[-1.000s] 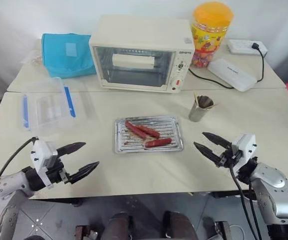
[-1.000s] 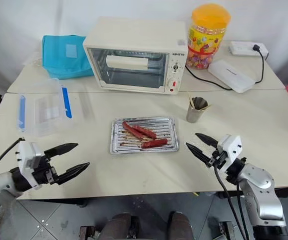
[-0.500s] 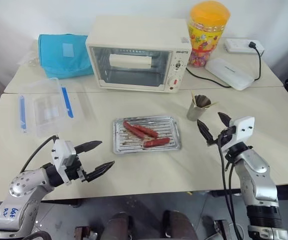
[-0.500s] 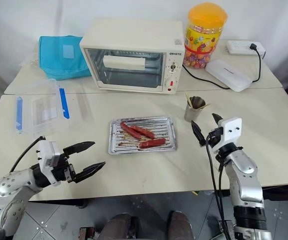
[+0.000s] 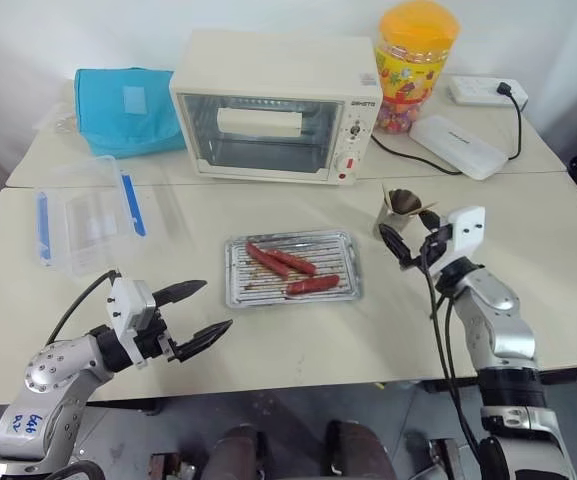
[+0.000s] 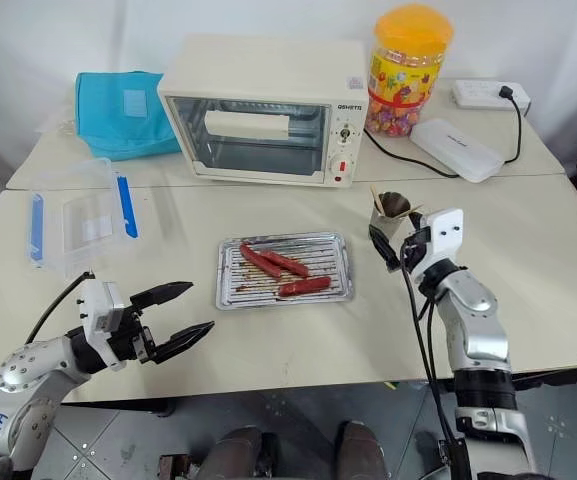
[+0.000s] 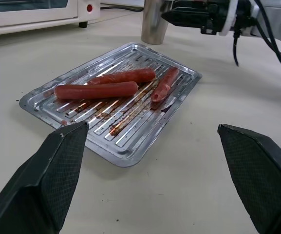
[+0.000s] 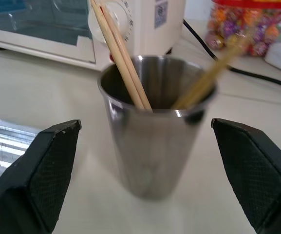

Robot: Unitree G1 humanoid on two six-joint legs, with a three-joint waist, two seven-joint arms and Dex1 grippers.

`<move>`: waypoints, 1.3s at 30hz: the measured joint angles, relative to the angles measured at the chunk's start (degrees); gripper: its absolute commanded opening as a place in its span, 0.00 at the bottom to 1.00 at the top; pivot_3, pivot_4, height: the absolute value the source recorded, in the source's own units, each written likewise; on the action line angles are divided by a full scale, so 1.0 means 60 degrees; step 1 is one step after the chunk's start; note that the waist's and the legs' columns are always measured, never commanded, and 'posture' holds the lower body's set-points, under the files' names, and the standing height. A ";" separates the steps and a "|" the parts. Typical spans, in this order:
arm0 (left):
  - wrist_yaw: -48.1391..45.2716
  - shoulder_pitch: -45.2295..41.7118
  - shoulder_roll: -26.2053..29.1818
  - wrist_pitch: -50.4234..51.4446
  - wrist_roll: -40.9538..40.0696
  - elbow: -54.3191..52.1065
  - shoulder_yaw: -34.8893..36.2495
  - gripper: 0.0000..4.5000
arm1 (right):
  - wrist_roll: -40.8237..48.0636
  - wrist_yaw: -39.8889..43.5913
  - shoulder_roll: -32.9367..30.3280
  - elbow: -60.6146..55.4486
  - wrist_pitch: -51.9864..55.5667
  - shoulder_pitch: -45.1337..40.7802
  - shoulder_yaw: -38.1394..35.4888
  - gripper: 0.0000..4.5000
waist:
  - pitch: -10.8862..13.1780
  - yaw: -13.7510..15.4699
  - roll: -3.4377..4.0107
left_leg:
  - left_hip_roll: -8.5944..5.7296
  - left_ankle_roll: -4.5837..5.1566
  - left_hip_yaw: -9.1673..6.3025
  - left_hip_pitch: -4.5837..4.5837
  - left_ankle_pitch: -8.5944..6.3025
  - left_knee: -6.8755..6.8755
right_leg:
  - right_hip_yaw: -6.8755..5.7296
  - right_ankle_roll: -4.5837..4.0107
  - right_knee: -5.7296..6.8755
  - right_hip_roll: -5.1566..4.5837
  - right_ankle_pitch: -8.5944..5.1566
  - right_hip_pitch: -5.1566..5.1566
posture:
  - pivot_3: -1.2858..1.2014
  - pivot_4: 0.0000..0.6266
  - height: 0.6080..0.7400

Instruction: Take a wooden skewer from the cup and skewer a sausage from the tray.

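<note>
The steel cup (image 8: 155, 141) stands right of the tray with several wooden skewers (image 8: 123, 53) leaning in it. My right gripper (image 5: 406, 228) is open just in front of the cup (image 5: 398, 205), its fingers level with the cup's sides and apart from it, nothing held. The silver tray (image 5: 236, 272) lies mid-table with three sausages (image 7: 95, 90) on its ridged bottom. My left gripper (image 5: 216, 305) hovers open and empty near the table's front edge, left of the tray, pointing toward it.
A white toaster oven (image 5: 273, 105) stands behind the tray, an orange-lidded candy jar (image 5: 415, 60) to its right. A clear blue-edged box (image 5: 88, 215) sits at the left, a blue bag (image 5: 128, 105) behind it. A white case (image 5: 461, 145) and power strip (image 5: 483, 92) lie at the back right.
My right gripper has moved forward from the table's front edge up to the cup and spread wider. The left gripper shifted slightly toward the tray early on, then held still.
</note>
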 measured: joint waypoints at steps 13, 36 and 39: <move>0.0384 -0.0419 -0.0108 -0.0002 -0.0153 -0.0037 0.0119 1.00 | -0.0337 0.0715 -0.0067 0.1991 -0.0604 -0.1570 0.0099 0.99 | 0.0002 -0.0102 0.0004 | 0.0001 0.0001 -0.0010 -0.0003 0.0001 0.0000 | -0.0009 0.0000 0.0007 0.0000 0.0000 -0.0002 | 0.52 0.24 1.00; 0.0497 -0.0108 -0.0139 -0.0032 -0.0027 -0.0070 0.0122 1.00 | -0.0325 0.1354 0.0021 0.2639 -0.0746 -0.2119 0.0098 0.68 | 0.0005 -0.0208 0.0008 | 0.0003 0.0001 -0.0017 -0.0005 0.0001 -0.0002 | -0.0009 0.0000 0.0009 0.0000 0.0000 -0.0002 | 0.52 0.24 1.00; 0.0505 -0.0093 -0.0139 -0.0032 -0.0025 -0.0082 0.0122 1.00 | -0.0325 0.1354 0.0021 0.2639 -0.0748 -0.2119 0.0098 0.68 | 0.0005 -0.0207 0.0009 | 0.0002 0.0001 -0.0017 -0.0006 0.0001 -0.0002 | -0.0008 0.0000 0.0008 0.0000 0.0000 -0.0002 | 0.52 0.24 1.00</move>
